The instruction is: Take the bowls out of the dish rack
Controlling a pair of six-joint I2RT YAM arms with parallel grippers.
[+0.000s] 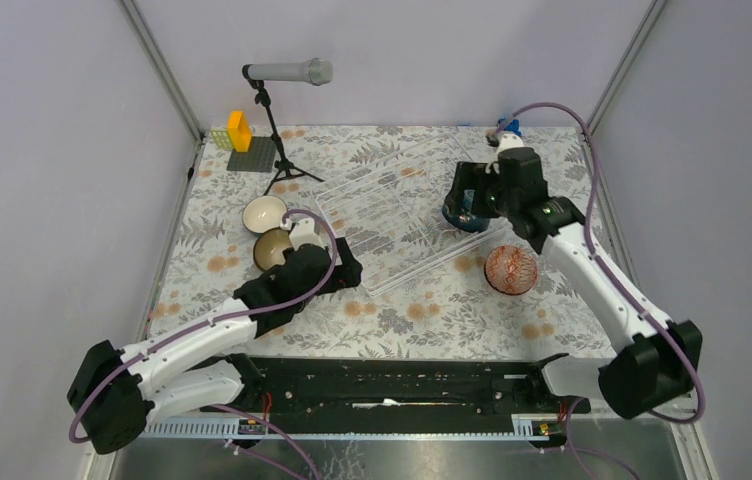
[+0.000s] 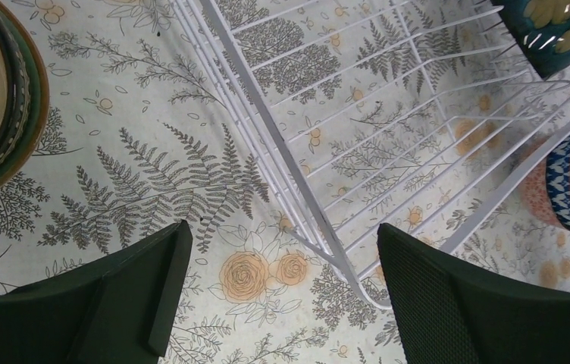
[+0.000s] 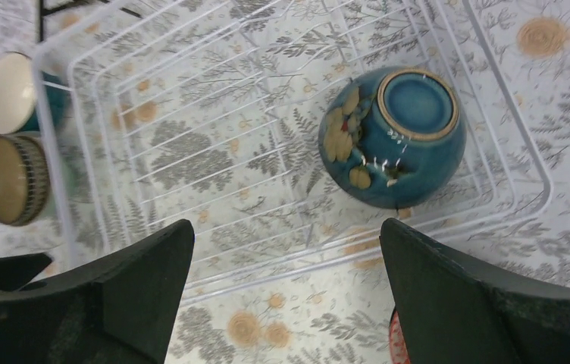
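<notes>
Teal-gold bowl [image 3: 392,136], upturned, alone in dish rack [image 3: 48,152], near-right corner; right gripper [image 3: 286,258] agape above, empty. Next: lower, clamp. Left gripper [image 2: 282,258] agape, empty.

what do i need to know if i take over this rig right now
Left gripper: open, empty, over the table beside a corner of the dish rack.
Right gripper: open, empty, above the dark teal bowl.
Done: white-inside bowl and tan-inside bowl sit left of the rack, red patterned bowl right of it; some look stacked.
To do: the dark teal bowl, base up, is the only bowl seen in the rack; probably the right arm's pick.
</notes>
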